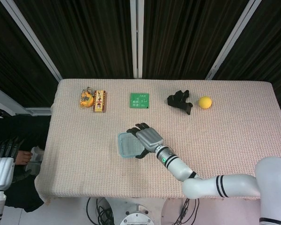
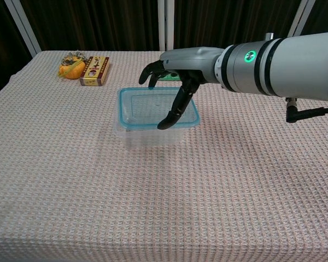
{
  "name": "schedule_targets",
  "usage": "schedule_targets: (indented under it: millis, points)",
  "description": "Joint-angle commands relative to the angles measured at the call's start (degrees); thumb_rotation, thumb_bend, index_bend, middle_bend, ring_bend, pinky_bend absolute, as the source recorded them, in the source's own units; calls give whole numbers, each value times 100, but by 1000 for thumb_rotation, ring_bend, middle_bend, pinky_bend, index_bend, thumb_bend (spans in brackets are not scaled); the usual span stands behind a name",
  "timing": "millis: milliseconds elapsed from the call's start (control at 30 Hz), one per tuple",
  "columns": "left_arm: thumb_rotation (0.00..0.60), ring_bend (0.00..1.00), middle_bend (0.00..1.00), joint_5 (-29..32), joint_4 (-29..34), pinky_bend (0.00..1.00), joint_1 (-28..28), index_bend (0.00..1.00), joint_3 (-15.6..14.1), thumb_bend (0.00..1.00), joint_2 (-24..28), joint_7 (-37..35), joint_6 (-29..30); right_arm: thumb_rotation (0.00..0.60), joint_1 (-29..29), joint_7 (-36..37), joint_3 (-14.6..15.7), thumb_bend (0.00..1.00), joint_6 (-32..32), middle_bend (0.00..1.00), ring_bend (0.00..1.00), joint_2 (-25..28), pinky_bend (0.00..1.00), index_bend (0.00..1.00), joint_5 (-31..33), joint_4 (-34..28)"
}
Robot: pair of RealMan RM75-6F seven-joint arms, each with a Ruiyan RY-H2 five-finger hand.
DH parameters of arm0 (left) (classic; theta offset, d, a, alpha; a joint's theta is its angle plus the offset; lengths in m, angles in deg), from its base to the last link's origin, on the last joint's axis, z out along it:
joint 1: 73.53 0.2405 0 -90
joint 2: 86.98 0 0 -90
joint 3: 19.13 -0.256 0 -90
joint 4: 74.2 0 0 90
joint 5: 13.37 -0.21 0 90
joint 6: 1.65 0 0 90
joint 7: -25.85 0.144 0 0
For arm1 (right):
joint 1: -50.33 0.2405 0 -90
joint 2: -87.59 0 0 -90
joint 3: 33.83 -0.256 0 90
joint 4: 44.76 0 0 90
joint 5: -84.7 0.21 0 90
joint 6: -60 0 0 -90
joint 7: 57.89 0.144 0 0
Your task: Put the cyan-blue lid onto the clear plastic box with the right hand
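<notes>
You're holding the cyan-blue lid [image 2: 156,107] right over the clear plastic box [image 2: 148,135], w/ the lid sitting on or just above the box rim; can't tell from either view if it's fully seated all round. In the head view it's covering the box almost completely, so alignment is looking good. Your right hand [image 2: 177,71] is grasping the lid at its right edge, thumb [image 2: 177,106] reaching down the near-right side and fingers [image 2: 149,73] curling over the far side, prob. so you're keeping the lid level while you're lowering it. The box is sitting mid-table, roughly centre, which is giving the right arm a long reach across. Your left hand [image 1: 3,151] is hanging off the table at the left edge of the head view, holding nothing; fingers are pointing up, somewhat apart. Further out, along the far side of the table [image 2: 153,218]: one orange-yellow toy [image 2: 71,66] touching one small box w/ a red-yellow label [image 2: 95,70], one green packet [image 1: 139,100], one black object [image 1: 180,101] that's looking like a glove, and one yellow ball [image 1: 205,102] just beside it. So one lid, one clear box, five bystanders, all well apart from the work. Next you're prob. needing to press down evenly, then let go.
</notes>
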Motion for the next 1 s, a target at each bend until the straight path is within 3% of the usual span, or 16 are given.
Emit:
schedule_targets:
  millis: [33,1000]
  points:
    - [600,0,19,9,-48,0,-9,90,-2,50,-19,-48,-28,600,189,-217,42,113,-234,311,0,-210,0,153,252,128]
    - [600,0,19,-23,-331,0,-15,90,-19,50,-133,-340,-42,600,515,-495,69,115,-469,308,0,-694,0,153,840,647]
